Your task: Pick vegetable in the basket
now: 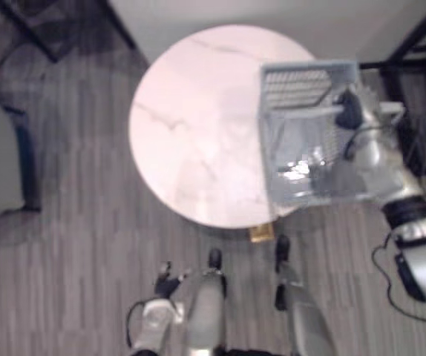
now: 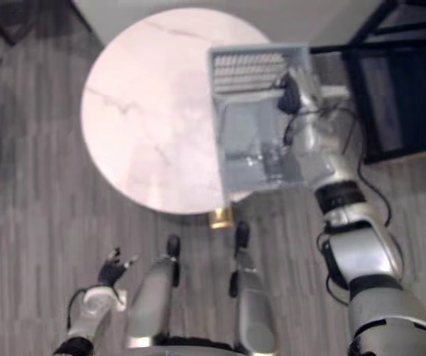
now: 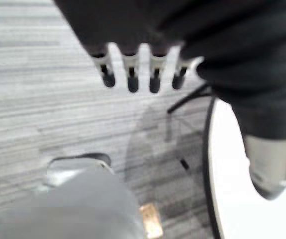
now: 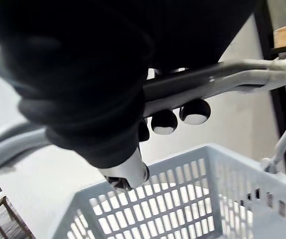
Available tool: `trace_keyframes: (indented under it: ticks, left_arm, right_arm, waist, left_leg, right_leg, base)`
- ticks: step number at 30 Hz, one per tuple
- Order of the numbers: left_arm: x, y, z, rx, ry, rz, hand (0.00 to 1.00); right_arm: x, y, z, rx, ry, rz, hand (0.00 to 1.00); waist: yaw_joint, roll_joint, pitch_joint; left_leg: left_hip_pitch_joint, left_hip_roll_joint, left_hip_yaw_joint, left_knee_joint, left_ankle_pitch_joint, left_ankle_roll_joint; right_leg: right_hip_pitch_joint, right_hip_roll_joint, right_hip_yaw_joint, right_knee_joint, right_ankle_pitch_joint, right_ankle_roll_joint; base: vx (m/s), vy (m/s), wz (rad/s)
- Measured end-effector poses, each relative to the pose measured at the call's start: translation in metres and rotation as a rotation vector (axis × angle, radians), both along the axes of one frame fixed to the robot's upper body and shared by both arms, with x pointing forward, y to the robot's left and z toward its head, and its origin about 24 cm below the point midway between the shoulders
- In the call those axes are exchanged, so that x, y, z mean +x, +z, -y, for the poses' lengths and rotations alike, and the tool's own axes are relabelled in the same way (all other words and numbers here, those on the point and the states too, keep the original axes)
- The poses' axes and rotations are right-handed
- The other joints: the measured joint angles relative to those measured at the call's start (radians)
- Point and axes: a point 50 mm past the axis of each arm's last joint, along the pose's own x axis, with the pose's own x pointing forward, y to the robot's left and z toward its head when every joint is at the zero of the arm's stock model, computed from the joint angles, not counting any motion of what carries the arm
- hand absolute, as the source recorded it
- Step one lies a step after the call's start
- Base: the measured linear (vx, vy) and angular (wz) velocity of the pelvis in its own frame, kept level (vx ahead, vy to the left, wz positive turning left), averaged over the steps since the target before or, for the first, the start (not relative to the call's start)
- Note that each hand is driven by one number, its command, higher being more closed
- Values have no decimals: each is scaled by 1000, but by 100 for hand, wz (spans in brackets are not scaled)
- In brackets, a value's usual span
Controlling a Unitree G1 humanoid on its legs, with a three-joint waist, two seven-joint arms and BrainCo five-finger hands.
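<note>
Right hand (image 4: 164, 122) curled round the handle (image 4: 222, 74) of the basket (image 1: 302, 74) at the table (image 1: 191, 126) edge; contents indistinct. Left hand (image 3: 132, 74) hangs low, fingers straight.

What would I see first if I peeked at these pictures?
First, the big pale grid basket, over the right side of the round white table. The right hand has its fingers curled round the basket's handle. The left hand hangs low by the floor, fingers straight.

Both eyes overhead, sharing basket (image 1: 309, 71), table (image 1: 191, 133); wrists close-up.
</note>
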Motion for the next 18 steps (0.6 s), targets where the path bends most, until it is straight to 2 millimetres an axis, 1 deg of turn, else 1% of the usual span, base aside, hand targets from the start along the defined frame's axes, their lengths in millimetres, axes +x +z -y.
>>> trace_keyframes:
  ticks: [1, 2, 3, 4, 5, 6, 7, 8, 9, 10, 11, 12, 13, 14, 15, 16, 17, 18]
  left_arm:
    - [2, 1, 4, -7, -12, 6, 0]
    - [2, 1, 7, -6, -32, 3, 0]
    - [3, 1, 8, -2, -48, 1, 0]
    - [4, 1, 9, 4, -67, -2, 0]
    - [5, 1, 8, 9, -80, -13, 0]
    - [6, 1, 7, 29, -105, -24, 0]
    - [6, 1, 6, 34, -111, -29, 0]
    - [5, 0, 5, 38, -116, -41, 0]
    - [-1, -2, -2, 64, -125, -68, 0]
    - [-2, -2, -9, 83, -126, -76, 0]
    - [-8, -4, -17, 86, -95, -98, 0]
    - [-18, -7, -27, 87, -53, -129, 0]
    - [-26, -11, -29, 83, -40, -149, 0]
    - [-25, -10, -33, 84, -24, -152, 0]
    - [-26, -11, -30, 77, -30, -153, 0]
    - [-26, -12, -29, 74, -32, -157, 0]
    - [-30, -15, -26, 62, -31, -169, 0]
    - [-32, -17, -23, 52, -30, -180, 0]
  right_arm:
    - [-13, -25, 7, 68, -13, -34, 100]
    - [-27, -51, 14, 142, -39, -76, 100]
    - [-34, -63, 17, 183, -57, -98, 100]
    - [-46, -82, 24, 234, -94, -131, 100]
    - [-63, -103, 33, 292, -144, -173, 100]
    - [-80, -124, 42, 366, -206, -215, 100]
    - [-87, -133, 45, 386, -234, -239, 100]
    - [-99, -149, 48, 411, -272, -286, 100]
    - [-109, -165, 47, 437, -298, -333, 100]
    - [-115, -172, 47, 443, -310, -359, 100]
    - [-121, -182, 44, 447, -317, -401, 100]
    - [-124, -190, 35, 476, -305, -427, 100]
    - [-126, -194, 31, 499, -304, -435, 100]
    - [-127, -197, 28, 516, -300, -440, 100]
    - [-130, -203, 28, 527, -302, -460, 100]
    - [-131, -206, 26, 535, -302, -476, 100]
    - [-134, -213, 21, 553, -294, -507, 100]
    - [-136, -216, 19, 558, -292, -521, 100]
  waist:
    - [-17, -14, -6]
    - [-46, -27, -12]
    - [-60, -30, -13]
    - [-76, -40, -19]
    - [-100, -50, -25]
    - [-113, -57, -28]
    - [-113, -56, -29]
    - [-110, -59, -37]
    - [-115, -97, -57]
    - [-122, -122, -76]
    - [-113, -127, -99]
    - [-92, -130, -155]
    - [-88, -126, -192]
    - [-114, -136, -202]
    - [-114, -128, -211]
    - [-109, -131, -220]
    - [-103, -123, -239]
    - [-106, -105, -245]
  left_leg:
    - [25, -5, 25, 8, -11, 6]
    - [54, -18, 48, 8, -19, 11]
    - [68, -21, 61, 4, -19, 13]
    - [88, -27, 87, -9, -20, 16]
    - [109, -31, 120, -21, -19, 20]
    - [150, -28, 168, -45, -11, 30]
    - [178, -19, 195, -71, -2, 42]
    - [234, 20, 275, -114, 11, 45]
    - [288, 11, 349, -109, -3, 40]
    - [314, -6, 380, -97, -26, 30]
    - [342, 5, 431, -81, -56, 47]
    - [353, 25, 498, -138, -49, 93]
    - [371, 36, 560, -191, -44, 74]
    - [407, 31, 653, -212, -17, 26]
    - [424, 32, 721, -201, -16, 25]
    - [431, 34, 755, -190, -16, 25]
    - [437, 45, 811, -163, -17, 24]
    - [441, 58, 825, -151, -15, 20]
  right_leg:
    - [19, -3, 20, -1, -19, 3]
    - [38, -16, 41, -3, -47, 8]
    - [42, -18, 54, -3, -52, 8]
    - [42, -22, 74, -3, -62, 6]
    - [42, -29, 74, -1, -73, -6]
    - [40, -41, 11, 14, -126, -83]
    - [39, -45, -42, 30, -174, -150]
    - [6, -72, -160, 140, -221, -171]
    - [-32, -149, -296, 339, -224, -182]
    - [-29, -173, -357, 375, -228, -168]
    - [-30, -142, -392, 373, -194, -189]
    - [-25, -55, -341, 208, -90, -217]
    - [-30, -39, -383, 175, -99, -240]
    - [-25, -103, -568, 332, -274, -215]
    - [-8, -161, -684, 414, -360, -179]
    - [1, -177, -719, 419, -382, -174]
    - [9, -158, -735, 384, -381, -157]
    - [17, -128, -712, 346, -363, -165]
  base:
    - [-27, 13, -38]
    - [-41, 18, -41]
    - [-34, 16, -46]
    - [-43, 29, -62]
    - [-28, 29, -90]
    - [-13, 38, -99]
    - [8, 55, -141]
    - [38, -7, -164]
    - [57, -20, -166]
    - [51, -14, -197]
    - [-12, 10, -247]
    - [-7, -16, -279]
    - [15, -56, -253]
    - [73, -43, -210]
    - [47, -38, -183]
    - [42, -118, -186]
    - [38, -154, -140]
    - [105, -184, -149]
